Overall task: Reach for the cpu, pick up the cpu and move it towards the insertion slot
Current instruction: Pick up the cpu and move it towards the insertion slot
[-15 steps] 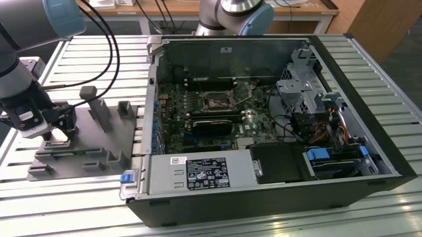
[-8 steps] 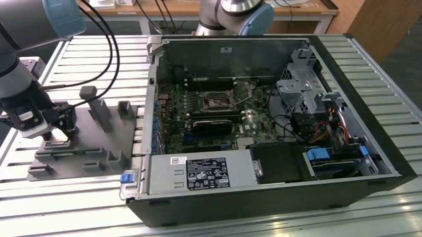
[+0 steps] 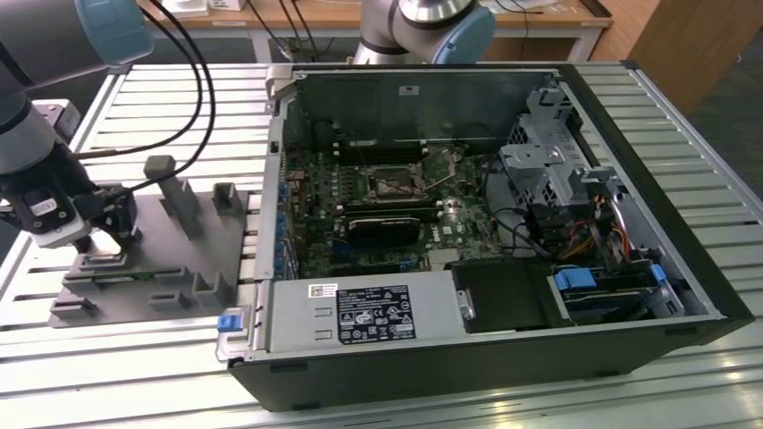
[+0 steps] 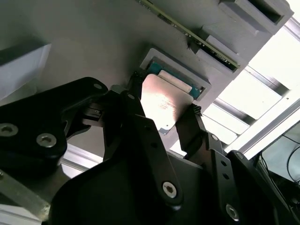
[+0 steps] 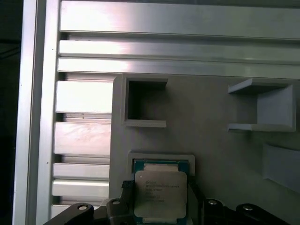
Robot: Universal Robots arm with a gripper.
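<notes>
The cpu [image 5: 160, 193], a small flat square chip with a silvery top [image 4: 164, 105], sits between my black fingertips just over its pale square pocket [image 5: 161, 159] in the grey fixture. In both wrist views my gripper [image 4: 164, 96] is shut on the chip's two opposite edges. The exterior view has the gripper [image 3: 102, 239] low over the fixture [image 3: 155, 268], at the exterior view's left. The insertion slot [image 3: 390, 185], a small square socket with a metal frame and dark centre, lies on the motherboard inside the open computer case, well to the exterior view's right of the gripper.
Grey posts [image 3: 179, 201] and blocks rise from the fixture near the gripper. The case's metal side wall [image 3: 277, 179] stands between fixture and motherboard. A black card [image 3: 381, 231] lies below the socket. Cables [image 3: 197, 80] hang from the arm. Everything rests on a slatted aluminium table [image 3: 667, 125].
</notes>
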